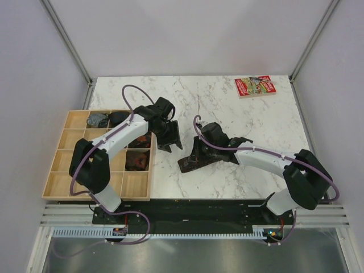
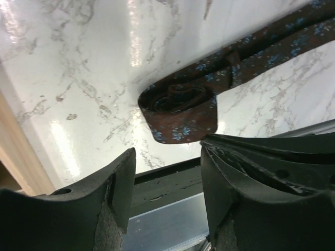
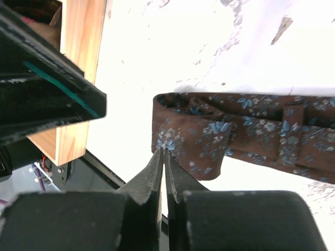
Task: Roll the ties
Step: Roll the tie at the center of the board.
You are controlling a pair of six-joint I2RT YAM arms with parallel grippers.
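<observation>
Leftward, wooden tray (image 1: 52, 195), left hand (image 1: 170, 142) between it and tie (image 1: 189, 163), booklet (image 1: 255, 86) beyond

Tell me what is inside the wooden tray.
In the wooden tray: a grey rolled tie and a dark one in the back row, two reddish-patterned ones in the right column. The left arm hides several middle compartments.

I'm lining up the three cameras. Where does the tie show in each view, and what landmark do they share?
Top external: tie just below centre, on the table.
Left wrist: tie at centre, running to the upper right.
Right wrist: tie from centre to the right edge.
Shared landmark: the wooden tray, left of the tie in every view.
</observation>
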